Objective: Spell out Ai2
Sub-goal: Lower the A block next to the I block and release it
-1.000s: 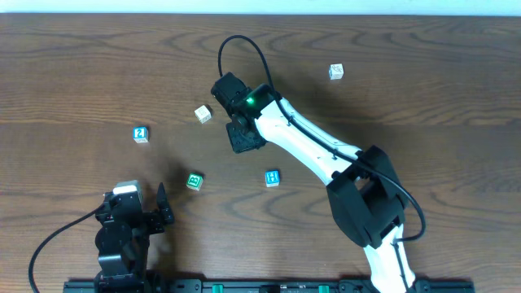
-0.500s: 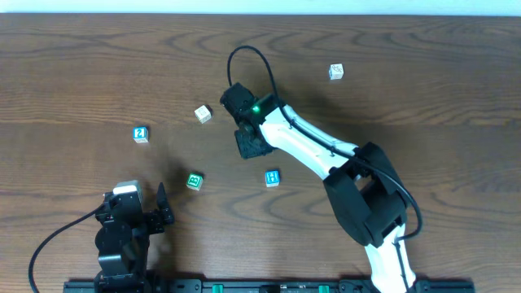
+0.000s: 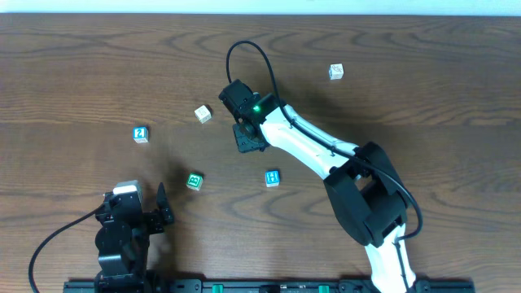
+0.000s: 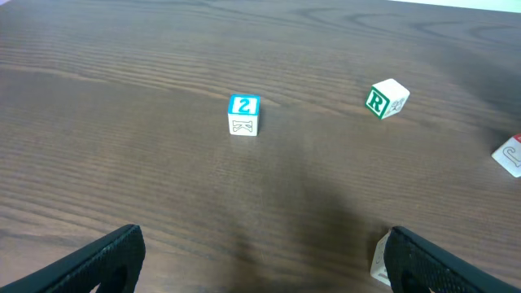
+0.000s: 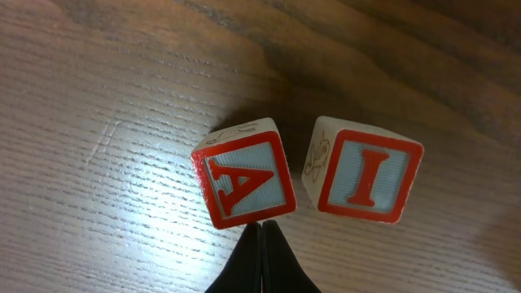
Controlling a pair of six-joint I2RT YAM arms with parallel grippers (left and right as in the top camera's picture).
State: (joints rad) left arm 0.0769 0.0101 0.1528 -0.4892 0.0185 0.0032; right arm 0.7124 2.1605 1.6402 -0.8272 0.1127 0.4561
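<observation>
Right end effector (image 5: 262,236), its fingers pressed together with nothing between them, points at the lower edge of the A block (image 5: 244,172); whether tip and block touch cannot be told. The I block (image 5: 364,181) stands just beside the A block, on its right in the wrist view, with a narrow gap between them. Both show red-framed letter faces turned up, each block slightly rotated. From overhead the right end effector hides this pair, placing it about midway between the left and right edges of the surface (image 3: 423,89) and about midway between its far and front edges. The blue-framed 2 block (image 3: 141,134) lies well apart, toward the left edge. The green R block (image 3: 194,181) and the blue H block (image 3: 273,178) sit nearer the front edge. The left end effector (image 3: 160,213) hangs near the front-left corner, fingers spread wide and empty.
</observation>
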